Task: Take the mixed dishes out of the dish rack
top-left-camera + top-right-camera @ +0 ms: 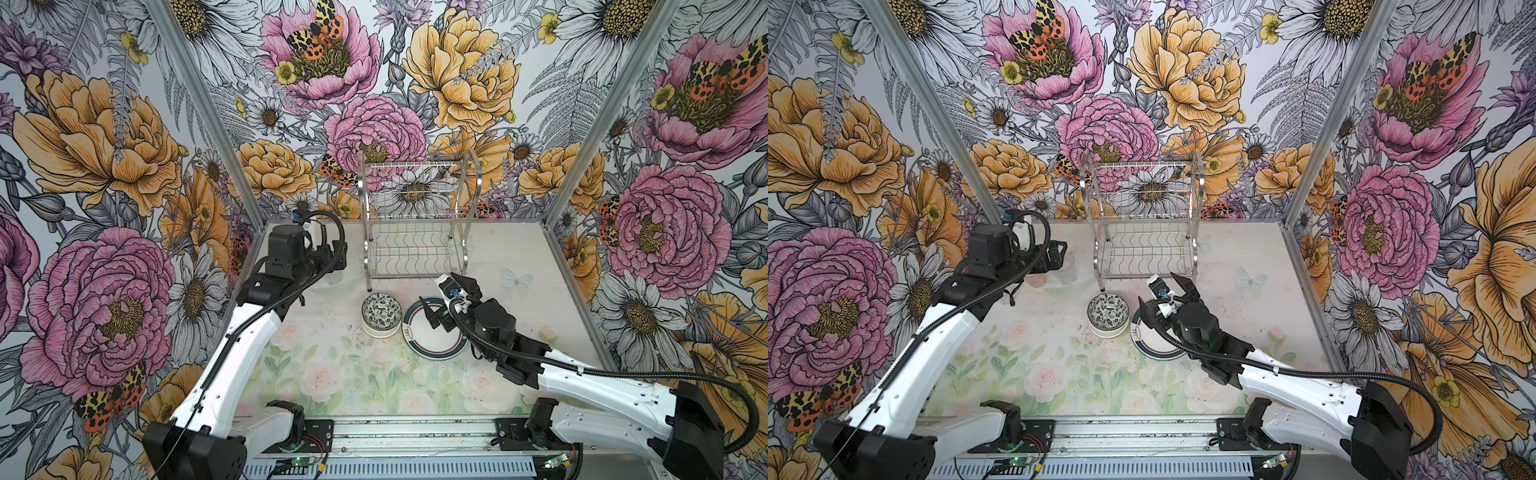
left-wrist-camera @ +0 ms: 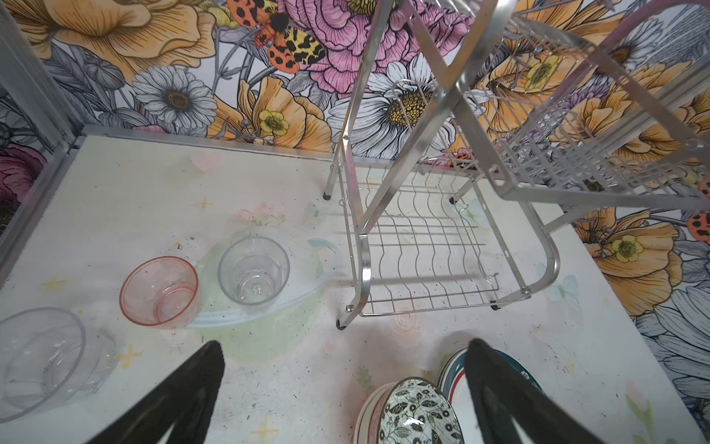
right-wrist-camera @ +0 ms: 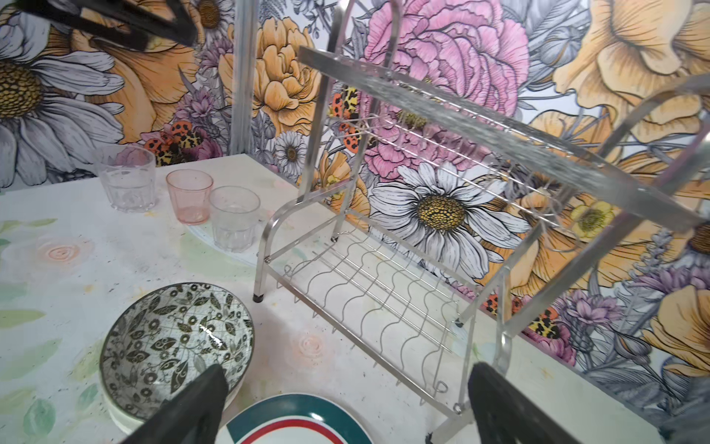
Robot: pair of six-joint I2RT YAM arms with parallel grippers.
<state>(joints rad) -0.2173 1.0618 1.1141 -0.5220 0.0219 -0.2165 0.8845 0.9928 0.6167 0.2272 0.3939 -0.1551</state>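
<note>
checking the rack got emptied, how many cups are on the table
3. All upright in a row on the table: a clear cup nearest the rack, a pink cup next, a wider clear cup farthest out. The rack is bare; none seems hidden.

The top bowl (image 3: pixel 176 338) has black leaves on white inside; the plate (image 3: pixel 292 405) is teal-rimmed (one red ring); one cup (image 3: pixel 189 196) is pinkish.

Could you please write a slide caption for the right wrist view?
Empty dish rack beside three cups, a leaf-patterned bowl and a teal-rimmed plate on the table, open right tool in foreground.
</note>
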